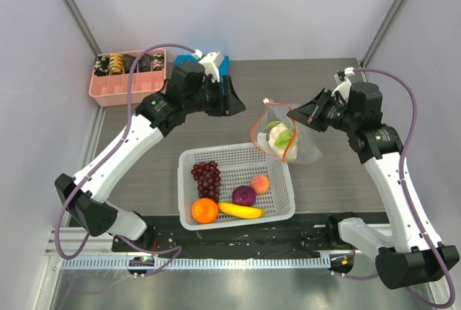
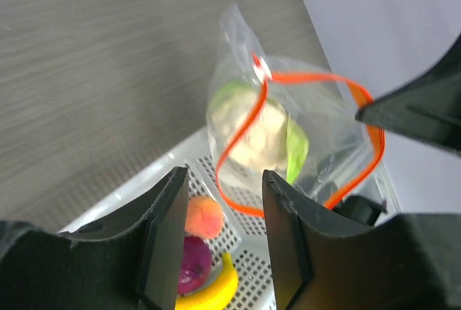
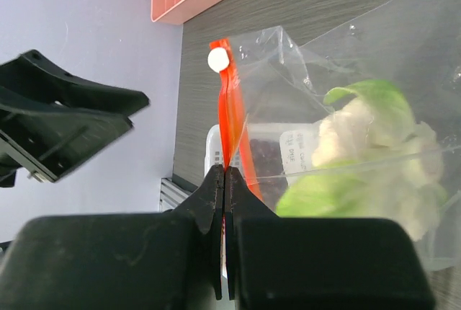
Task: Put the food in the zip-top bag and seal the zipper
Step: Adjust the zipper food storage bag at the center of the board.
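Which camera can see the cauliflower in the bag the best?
The left wrist view: the cauliflower shows nearly whole, mid-picture, inside the zip-top bag. The right wrist view shows it close but blurry; the top view shows it tiny.

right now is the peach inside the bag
No, the peach lies in the white basket beside the onion; only cauliflower is in the bag.

A grey wood-grain table sits between plain pale lilac walls with metal corner posts, evenly lit.
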You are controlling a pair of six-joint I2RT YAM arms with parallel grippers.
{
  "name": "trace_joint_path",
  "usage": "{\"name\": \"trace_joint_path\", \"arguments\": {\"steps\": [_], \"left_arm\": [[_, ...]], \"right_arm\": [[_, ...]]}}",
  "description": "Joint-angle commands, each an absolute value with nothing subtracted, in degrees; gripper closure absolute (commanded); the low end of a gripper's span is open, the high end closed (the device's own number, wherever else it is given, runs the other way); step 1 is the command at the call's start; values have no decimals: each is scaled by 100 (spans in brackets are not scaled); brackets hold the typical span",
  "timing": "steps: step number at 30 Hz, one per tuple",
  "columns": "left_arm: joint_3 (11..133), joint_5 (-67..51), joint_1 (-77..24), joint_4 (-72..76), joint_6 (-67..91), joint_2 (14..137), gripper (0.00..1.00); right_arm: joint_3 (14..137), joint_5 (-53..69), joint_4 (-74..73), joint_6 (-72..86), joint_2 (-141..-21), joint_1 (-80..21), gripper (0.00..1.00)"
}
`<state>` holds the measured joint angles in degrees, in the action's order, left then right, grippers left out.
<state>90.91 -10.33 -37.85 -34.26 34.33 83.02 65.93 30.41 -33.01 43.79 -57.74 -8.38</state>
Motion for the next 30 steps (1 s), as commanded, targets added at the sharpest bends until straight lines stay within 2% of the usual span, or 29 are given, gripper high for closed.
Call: {"name": "trace_joint_path", "arguments": {"steps": [1,11,13,17,22,30], "left_arm": [[8859,-1679,-4033,-2988,3322,8437,52],[8367,-1389,-4693,-2628,3428,8814,50],[8647,-1380,-4711,-2663,3428,8999,56],[9350,-1722,-4711,-2830,3445,9482,100],[10002,-1925,-4878,-2813,3384,9606,100],[10266,-1987,-5150,-3138,3156,10222,100]], "right_arm": [[6926,3147,-3032,4386,-5643,-817,99],[7066,2989,-3225,4079,-5643,-800,99],[7145,2918,-3365,3964,-5573,-791,99],[7443,2261,-3927,3350,-5441,-773,99],[8024,356,-5025,1981,-5528,-782,99],[7577,-755,-5563,1213,-5353,-782,99]]}}
